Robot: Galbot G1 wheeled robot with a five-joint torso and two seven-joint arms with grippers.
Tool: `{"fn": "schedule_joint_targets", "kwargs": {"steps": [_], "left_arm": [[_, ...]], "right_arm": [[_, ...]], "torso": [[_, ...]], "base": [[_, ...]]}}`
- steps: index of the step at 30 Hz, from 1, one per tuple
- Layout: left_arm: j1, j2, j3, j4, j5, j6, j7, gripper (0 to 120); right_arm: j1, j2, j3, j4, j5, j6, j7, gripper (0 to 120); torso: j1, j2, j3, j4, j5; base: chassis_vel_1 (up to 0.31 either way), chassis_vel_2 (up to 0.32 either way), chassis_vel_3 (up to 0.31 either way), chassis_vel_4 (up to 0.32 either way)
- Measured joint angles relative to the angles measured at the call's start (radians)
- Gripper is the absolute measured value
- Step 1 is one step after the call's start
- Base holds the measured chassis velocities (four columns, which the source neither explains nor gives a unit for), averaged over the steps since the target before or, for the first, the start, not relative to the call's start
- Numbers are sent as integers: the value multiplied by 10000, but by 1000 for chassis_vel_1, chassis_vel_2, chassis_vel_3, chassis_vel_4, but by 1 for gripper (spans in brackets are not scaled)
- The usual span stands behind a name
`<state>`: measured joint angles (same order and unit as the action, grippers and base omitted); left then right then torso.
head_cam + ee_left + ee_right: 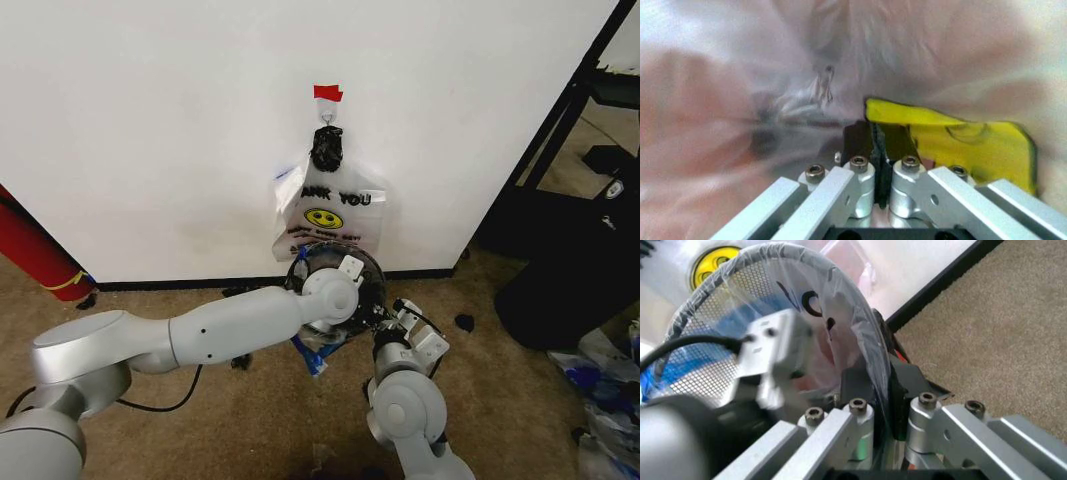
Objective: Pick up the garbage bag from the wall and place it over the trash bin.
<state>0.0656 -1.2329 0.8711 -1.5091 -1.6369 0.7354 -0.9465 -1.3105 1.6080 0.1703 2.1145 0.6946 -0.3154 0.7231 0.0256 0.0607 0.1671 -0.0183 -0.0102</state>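
I log a translucent white garbage bag (328,210) with black "THANK YOU" lettering and a yellow smiley face, hung on a plain white wall (150,120) with a black baseboard. I note a red tape patch (327,93) above it. The trash bin (720,315) is dark perforated mesh under clear film. I see tan carpet (240,420), a red cylinder (35,245), and silver-grey arms.

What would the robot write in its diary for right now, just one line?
left claw: shut on garbage bag, inside trash bin | right claw: shut on bag film at bin rim | another bag: on wall hook
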Motion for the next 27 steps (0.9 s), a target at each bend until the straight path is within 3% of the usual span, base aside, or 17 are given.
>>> {"fn": "schedule_joint_targets", "kwargs": {"steps": [10, 14, 17, 27], "left_arm": [[290, -392, 34, 1106, 1280, -203, 540, 0], [379, -361, 53, 1182, 1467, -357, 643, 0], [389, -236, 28, 901, 1453, -429, 636, 0], [60, 524, -64, -1158, 1212, -716, 216, 0]], "right_arm": [[-144, 0, -17, 200, -15, 0, -6, 0], [-154, 0, -18, 201, -2, 3, -11, 0], [-139, 0, -10, 140, 1, 23, -14, 0], [26, 0, 85, -29, 51, 61, -15, 0]], "torso": [[0, 0, 0, 1, 1], [0, 0, 0, 2, 0], [0, 0, 0, 1, 1], [0, 0, -1, 3, 0]], "base": [[0, 0, 0, 0], [0, 0, 0, 0], [0, 0, 0, 0], [0, 0, 0, 0]]}}
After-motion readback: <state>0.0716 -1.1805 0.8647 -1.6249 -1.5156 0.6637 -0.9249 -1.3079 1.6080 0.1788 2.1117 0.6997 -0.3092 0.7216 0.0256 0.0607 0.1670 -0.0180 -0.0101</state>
